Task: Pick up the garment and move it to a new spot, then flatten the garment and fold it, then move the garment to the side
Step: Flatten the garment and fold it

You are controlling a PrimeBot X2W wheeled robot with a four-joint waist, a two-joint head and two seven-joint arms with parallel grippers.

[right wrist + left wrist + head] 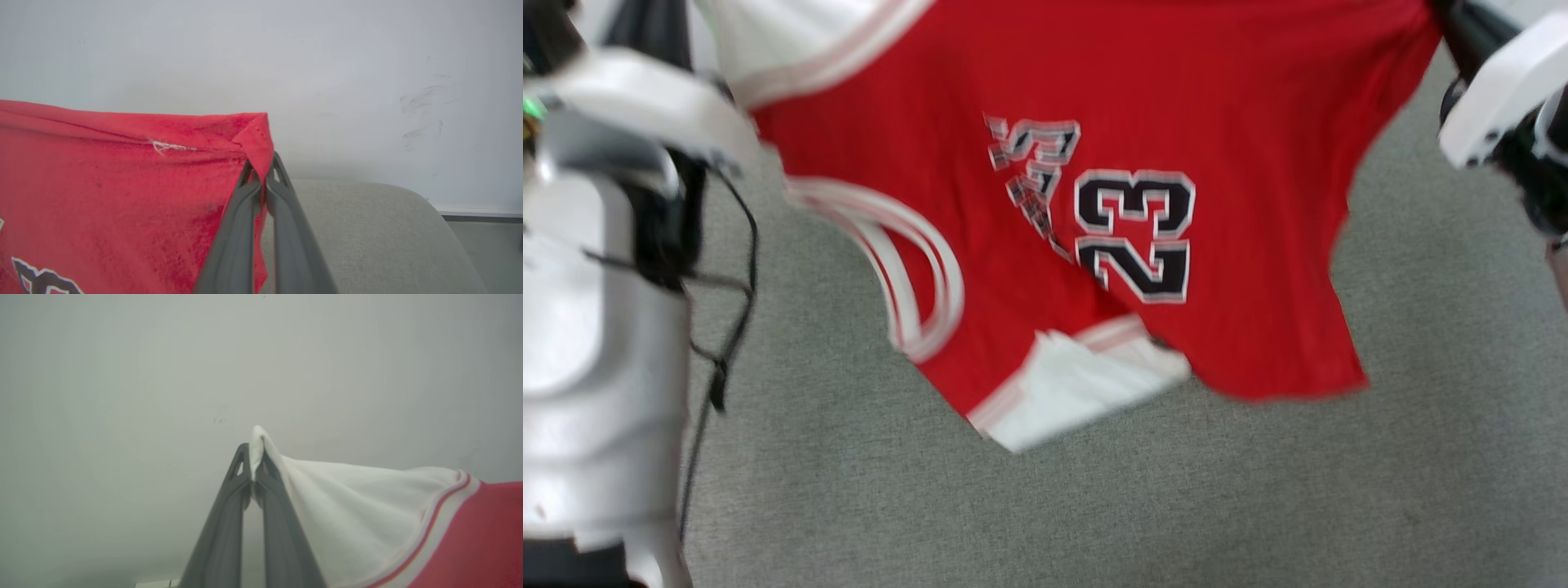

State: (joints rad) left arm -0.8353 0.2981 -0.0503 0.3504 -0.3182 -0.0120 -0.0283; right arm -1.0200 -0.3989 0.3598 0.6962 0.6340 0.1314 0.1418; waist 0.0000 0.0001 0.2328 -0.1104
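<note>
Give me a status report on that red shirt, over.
Left end effector shut on white sleeve. Right end effector shut on red corner. Garment hanging stretched between both, above grey surface. Nothing seen in the way.

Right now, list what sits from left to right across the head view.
left arm → black cable → garment, its striped trim loop coming before the number 23 → right arm
</note>
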